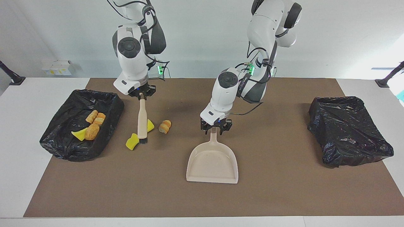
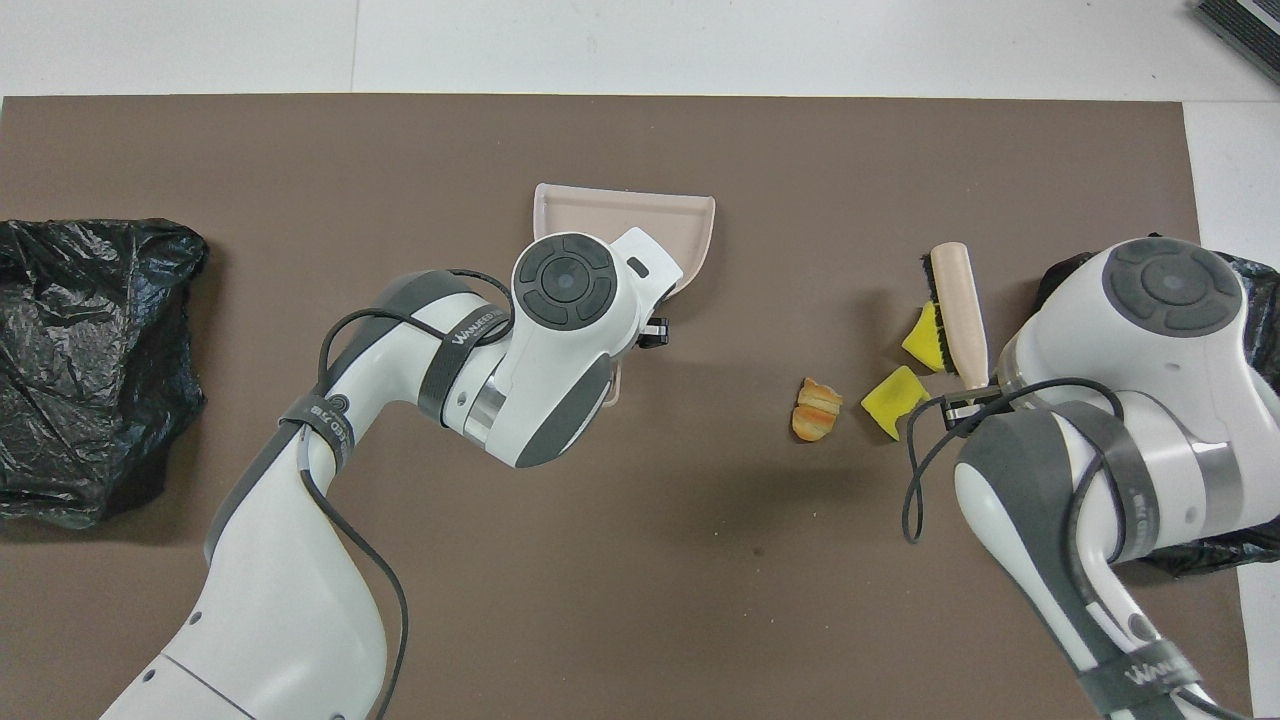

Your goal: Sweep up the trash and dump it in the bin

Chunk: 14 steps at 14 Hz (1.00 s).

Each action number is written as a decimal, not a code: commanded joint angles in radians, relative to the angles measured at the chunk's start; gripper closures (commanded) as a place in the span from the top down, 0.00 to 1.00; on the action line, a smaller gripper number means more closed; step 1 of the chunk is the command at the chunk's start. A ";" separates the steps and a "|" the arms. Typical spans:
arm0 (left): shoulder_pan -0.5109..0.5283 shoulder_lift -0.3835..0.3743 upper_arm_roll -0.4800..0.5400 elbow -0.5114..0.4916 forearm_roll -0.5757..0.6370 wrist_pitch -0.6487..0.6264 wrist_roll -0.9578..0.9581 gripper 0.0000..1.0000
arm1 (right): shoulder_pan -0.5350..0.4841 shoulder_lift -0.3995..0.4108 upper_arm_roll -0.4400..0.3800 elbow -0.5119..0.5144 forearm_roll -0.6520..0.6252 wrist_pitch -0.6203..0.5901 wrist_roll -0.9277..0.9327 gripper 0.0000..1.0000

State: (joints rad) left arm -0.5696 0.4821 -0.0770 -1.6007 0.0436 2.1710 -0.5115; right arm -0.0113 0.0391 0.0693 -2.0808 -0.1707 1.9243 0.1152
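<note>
My right gripper (image 1: 141, 95) is shut on the end of a beige brush (image 1: 142, 121). The brush is held roughly level with its black bristles above the mat. They are in the air over two yellow trash chunks (image 1: 132, 142) (image 1: 151, 125). A bread piece (image 1: 165, 126) lies beside them, toward the dustpan. From overhead I see the brush (image 2: 958, 305), the chunks (image 2: 925, 335) (image 2: 893, 400) and the bread (image 2: 817, 410). My left gripper (image 1: 216, 128) is shut on the handle of the beige dustpan (image 1: 212, 164), which lies flat mid-table. My wrist hides that grip from overhead. The bin (image 1: 60, 142) holds several scraps (image 1: 91, 126).
A second black-lined bin (image 1: 347, 132) stands at the left arm's end of the table, also in the overhead view (image 2: 90, 370). A brown mat (image 1: 277, 195) covers the table. The right arm covers most of the bin with scraps from overhead.
</note>
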 commanded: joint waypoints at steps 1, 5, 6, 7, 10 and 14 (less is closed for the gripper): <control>0.000 -0.029 0.013 0.005 0.016 -0.055 0.117 0.00 | -0.050 -0.018 0.018 -0.074 -0.012 0.076 -0.019 0.00; 0.023 -0.138 0.026 -0.002 0.028 -0.227 0.431 0.00 | -0.038 -0.021 0.020 -0.120 0.032 0.081 0.003 0.00; 0.028 -0.157 0.025 -0.004 0.056 -0.244 0.486 0.00 | -0.035 -0.021 0.020 -0.128 0.054 0.081 0.000 0.00; 0.037 -0.177 0.025 -0.013 0.082 -0.247 0.543 0.00 | -0.021 -0.018 0.021 -0.131 0.074 0.079 0.001 0.00; 0.098 -0.285 0.023 -0.112 0.090 -0.255 0.848 0.00 | 0.025 -0.019 0.021 -0.148 0.099 0.076 0.023 0.00; 0.155 -0.342 0.023 -0.201 0.088 -0.250 1.207 0.00 | 0.053 -0.019 0.021 -0.156 0.145 0.067 0.056 0.00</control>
State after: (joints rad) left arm -0.4388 0.2019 -0.0461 -1.7101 0.1174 1.9060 0.5774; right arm 0.0323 0.0414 0.0877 -2.2036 -0.0548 1.9843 0.1467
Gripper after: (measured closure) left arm 0.687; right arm 0.744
